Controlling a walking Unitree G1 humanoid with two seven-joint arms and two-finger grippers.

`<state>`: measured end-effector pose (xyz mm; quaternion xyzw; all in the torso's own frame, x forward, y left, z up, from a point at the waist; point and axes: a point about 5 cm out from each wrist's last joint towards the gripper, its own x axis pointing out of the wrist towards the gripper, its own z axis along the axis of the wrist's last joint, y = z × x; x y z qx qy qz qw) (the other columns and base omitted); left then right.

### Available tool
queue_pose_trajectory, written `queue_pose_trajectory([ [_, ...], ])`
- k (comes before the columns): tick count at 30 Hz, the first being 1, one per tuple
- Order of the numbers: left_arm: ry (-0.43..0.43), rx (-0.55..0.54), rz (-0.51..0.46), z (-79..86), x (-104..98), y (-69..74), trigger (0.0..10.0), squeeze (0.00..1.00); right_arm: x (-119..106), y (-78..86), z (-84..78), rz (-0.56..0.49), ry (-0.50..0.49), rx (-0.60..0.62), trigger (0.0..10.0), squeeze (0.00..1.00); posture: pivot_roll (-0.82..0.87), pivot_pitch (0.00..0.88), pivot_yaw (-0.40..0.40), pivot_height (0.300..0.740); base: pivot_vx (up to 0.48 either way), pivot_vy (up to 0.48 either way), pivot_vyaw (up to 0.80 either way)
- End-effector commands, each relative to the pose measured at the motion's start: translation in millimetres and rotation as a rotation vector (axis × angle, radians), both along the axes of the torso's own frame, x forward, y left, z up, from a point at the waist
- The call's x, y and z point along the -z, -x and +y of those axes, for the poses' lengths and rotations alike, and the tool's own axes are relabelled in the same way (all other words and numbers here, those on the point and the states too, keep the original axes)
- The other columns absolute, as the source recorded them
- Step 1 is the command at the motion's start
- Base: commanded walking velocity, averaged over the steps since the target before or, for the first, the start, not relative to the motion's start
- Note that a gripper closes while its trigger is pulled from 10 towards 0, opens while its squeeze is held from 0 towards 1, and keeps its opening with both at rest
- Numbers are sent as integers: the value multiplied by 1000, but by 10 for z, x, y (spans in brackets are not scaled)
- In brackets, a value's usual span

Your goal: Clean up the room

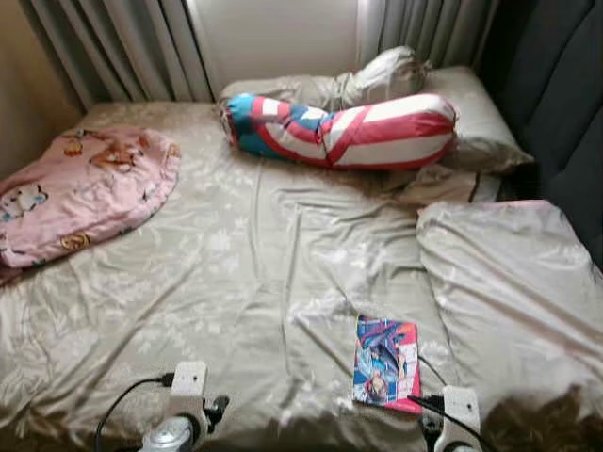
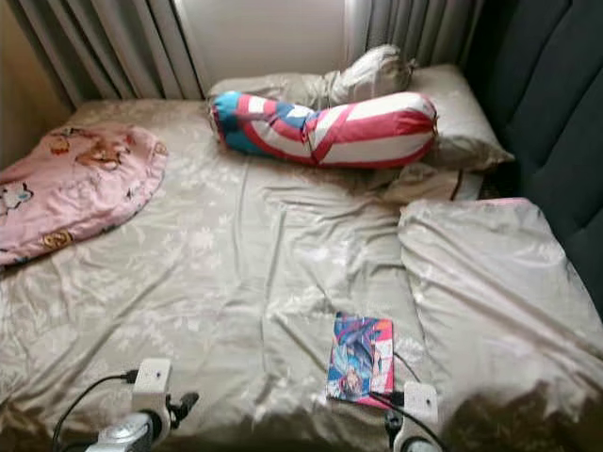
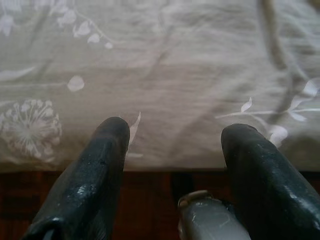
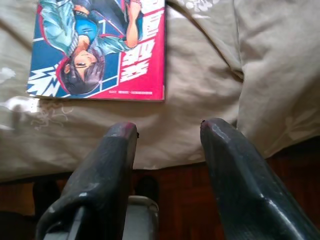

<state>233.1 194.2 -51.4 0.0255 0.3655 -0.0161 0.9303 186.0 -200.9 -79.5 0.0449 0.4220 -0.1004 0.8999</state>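
I stand at the side of the bed [image 1: 236, 282], which is covered in a beige sheet with a pale flower print. My left gripper [image 3: 175, 145] hangs at the near edge of the bed, its jaws apart and holding nothing, over bare sheet with dark floor below. My right gripper [image 4: 167, 132] is also at the near edge, jaws apart and empty, and the book [image 1: 386, 363] lies flat on the sheet just beyond its fingertips [image 4: 122, 137], not touching them. The book has a bright cover in blue and red with a drawn figure. To its right a beige blanket [image 1: 513, 292] lies rumpled on the bed. At the far side of the bed a long bolster [image 1: 344, 130] striped red, white and blue lies across beige pillows [image 1: 471, 118]. A pink blanket [image 1: 80, 188] with cartoon prints sits at the far left. Grey curtains [image 1: 122, 47] hang behind the bed.
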Motion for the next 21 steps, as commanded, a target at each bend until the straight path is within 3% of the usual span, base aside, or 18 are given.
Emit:
queue_pose_trajectory([
  [1, -20, 37, 22, -38, 41, 44, 10000, 0, 56, 111, -1, 39, -4, 23, 10000, 0, -63, 0, 10, 729, 0, 0, 0],
  [7, -42, 51, 51, -59, 84, 96, 10000, 0, 86, 175, 25, 49, -20, -1, 10000, 0, -77, 0, 18, 729, 0, 0, 0],
  [21, -66, 47, 87, -43, 154, 208, 10000, 0, 117, 238, 36, 77, -19, -42, 10000, 0, -80, 0, 15, 729, 0, 0, 648],
])
